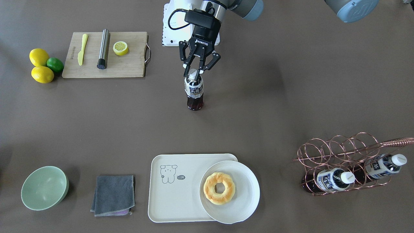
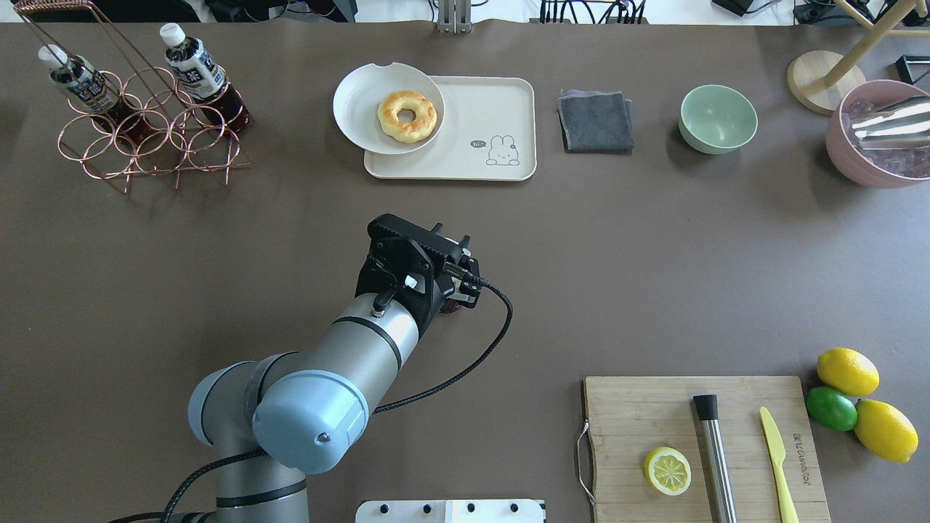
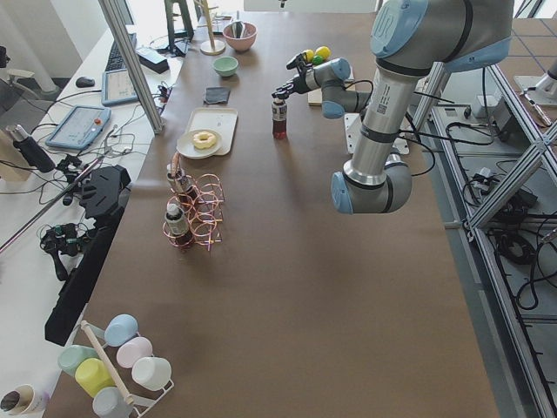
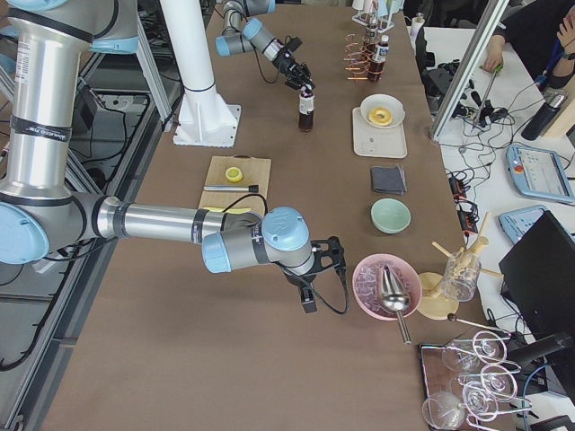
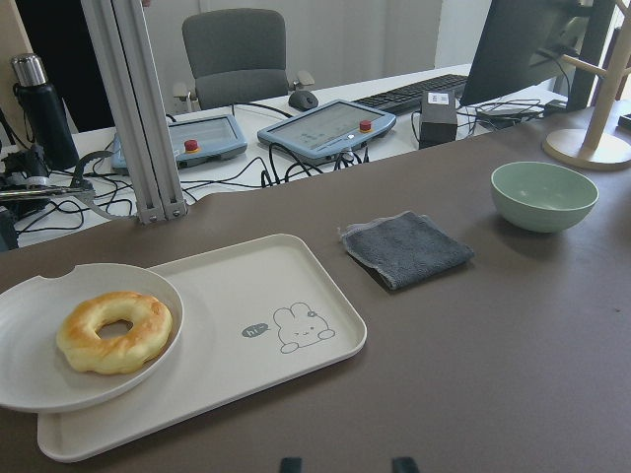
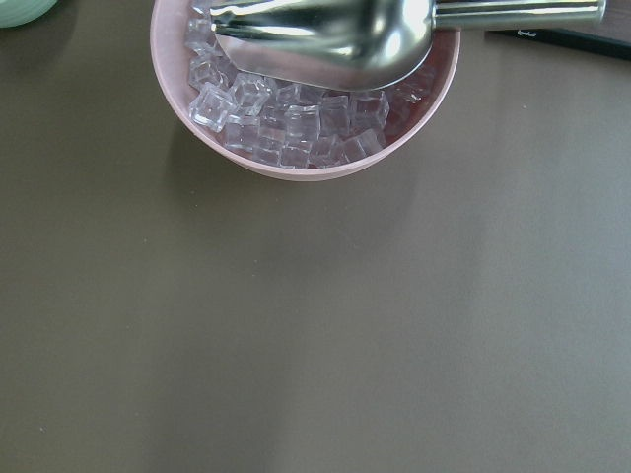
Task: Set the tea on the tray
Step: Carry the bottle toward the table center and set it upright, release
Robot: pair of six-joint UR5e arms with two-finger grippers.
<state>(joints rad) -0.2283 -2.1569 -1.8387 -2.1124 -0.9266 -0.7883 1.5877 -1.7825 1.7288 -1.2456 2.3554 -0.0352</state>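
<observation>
**Q:** Where does the tea bottle [image 1: 194, 89] stand, and what has hold of it?
**A:** It stands upright near the middle of the table, long axis vertical. The left jaws sit over it from above, tilted from the robot's edge. They stand about a cap's width apart, one finger on each side of the white screw cap, and appear to pinch it. Whether the base is clear of the table cannot be told.

**Q:** Which way does the tray [image 1: 174, 200] lie?
**A:** It lies toward the table's far edge, opposite the robot and well apart from the bottle. The left jaws are much the nearer. The right jaws hang beside the pink ice bowl [image 4: 386, 283] near the far right corner, and they are wide open.

**Q:** Where is there room on the tray?
**A:** A round white plate [image 1: 248, 187] carrying a doughnut [image 1: 220, 188] overlaps the end toward the robot's left. The bare end, with the line-drawn animal, lies toward the robot's right and is probably the place to set the bottle.

**Q:** What are the materials and shapes?
**A:** The bottle is smooth clear plastic holding dark brown liquid, with a navy-and-white label. It is tall and narrow, so it would likely topple if released while tilted. The tray is matte cream with rounded corners and a low raised rim.
</observation>
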